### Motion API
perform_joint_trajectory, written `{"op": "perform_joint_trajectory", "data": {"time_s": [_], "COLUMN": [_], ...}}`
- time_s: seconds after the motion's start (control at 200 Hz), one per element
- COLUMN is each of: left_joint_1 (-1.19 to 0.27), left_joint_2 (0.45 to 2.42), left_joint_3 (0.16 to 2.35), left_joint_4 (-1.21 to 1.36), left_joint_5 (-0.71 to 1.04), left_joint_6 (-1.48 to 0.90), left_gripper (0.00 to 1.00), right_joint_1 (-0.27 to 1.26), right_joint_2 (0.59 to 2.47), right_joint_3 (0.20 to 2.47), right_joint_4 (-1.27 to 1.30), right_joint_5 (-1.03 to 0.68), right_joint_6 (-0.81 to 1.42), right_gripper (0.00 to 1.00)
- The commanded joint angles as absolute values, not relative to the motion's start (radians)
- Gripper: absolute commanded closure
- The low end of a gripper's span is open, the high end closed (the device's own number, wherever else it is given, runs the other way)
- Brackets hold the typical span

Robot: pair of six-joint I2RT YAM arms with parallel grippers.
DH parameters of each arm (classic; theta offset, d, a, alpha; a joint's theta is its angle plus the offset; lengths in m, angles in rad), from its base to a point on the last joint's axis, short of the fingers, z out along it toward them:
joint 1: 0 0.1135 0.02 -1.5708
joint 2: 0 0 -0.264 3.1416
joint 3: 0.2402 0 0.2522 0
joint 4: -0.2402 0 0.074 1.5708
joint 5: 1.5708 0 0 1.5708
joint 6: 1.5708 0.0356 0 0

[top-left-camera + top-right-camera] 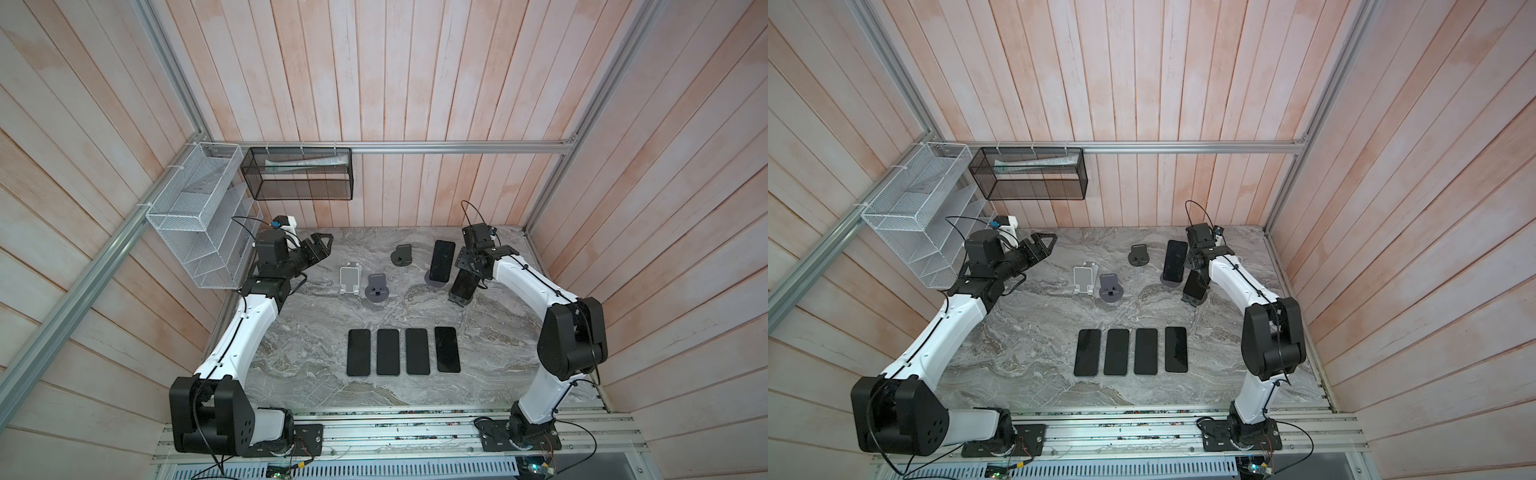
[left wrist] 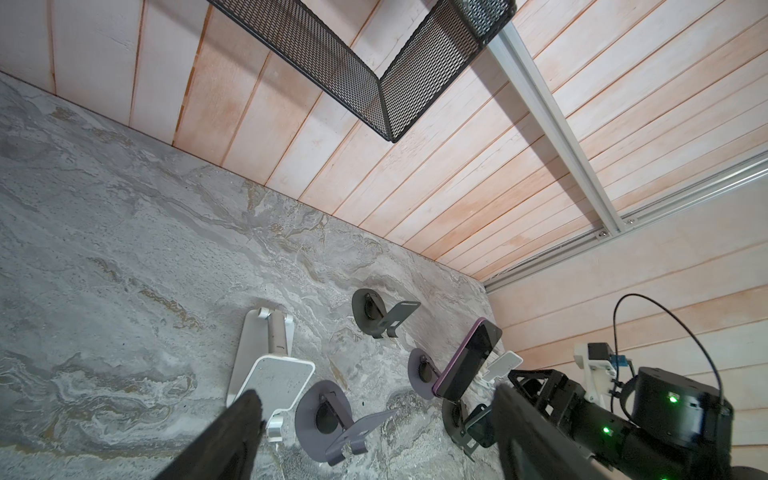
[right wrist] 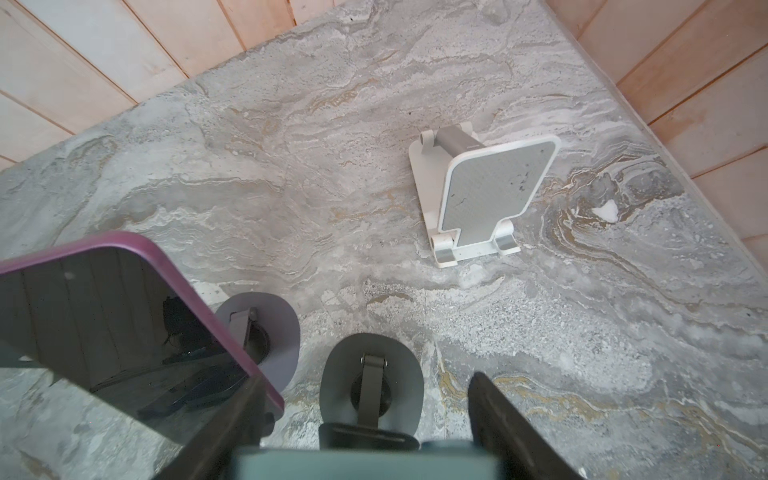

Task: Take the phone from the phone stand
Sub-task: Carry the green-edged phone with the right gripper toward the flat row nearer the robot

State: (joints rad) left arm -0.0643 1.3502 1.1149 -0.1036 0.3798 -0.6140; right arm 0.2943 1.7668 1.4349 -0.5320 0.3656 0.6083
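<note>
Right gripper (image 3: 368, 380) straddles the top of the phone (image 1: 462, 286) on its stand (image 1: 459, 300), jaws wide — you cannot tell whether they grip. The left gripper (image 1: 326, 244) gapes empty. Lift straight, or you tip the stand and knock the neighbouring phone (image 1: 441, 259).

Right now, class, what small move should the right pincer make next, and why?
Probably close the right pincer on the phone. Its fingers flank the phone's top edge while it leans in its stand; whether they already pinch is unclear, so lifting first might leave it behind.
</note>
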Motion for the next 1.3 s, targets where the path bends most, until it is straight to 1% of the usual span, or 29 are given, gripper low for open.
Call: {"op": "perform_joint_trajectory", "data": {"time_s": [0.0, 0.145, 0.52, 1.295], "left_joint_1": [-0.058, -0.058, -0.058, -0.058], "left_joint_2": [1.355, 1.356, 1.351, 1.347], "left_joint_3": [1.103, 1.101, 1.095, 1.097], "left_joint_4": [-0.075, -0.072, -0.061, -0.058], "left_joint_5": [0.4, 0.403, 0.416, 0.42], "left_joint_6": [-0.612, -0.615, -0.624, -0.62], "left_gripper": [0.12, 0.12, 0.12, 0.12], "right_joint_1": [0.305, 0.306, 0.312, 0.316], "right_joint_2": [1.715, 1.685, 1.7, 1.64], "right_joint_3": [1.422, 1.381, 1.349, 1.378], "right_joint_4": [-0.541, -0.51, -0.492, -0.505], "right_joint_5": [0.351, 0.34, 0.332, 0.334], "right_joint_6": [0.573, 0.556, 0.545, 0.526], "right_gripper": [0.43, 0.44, 0.45, 0.46]}}
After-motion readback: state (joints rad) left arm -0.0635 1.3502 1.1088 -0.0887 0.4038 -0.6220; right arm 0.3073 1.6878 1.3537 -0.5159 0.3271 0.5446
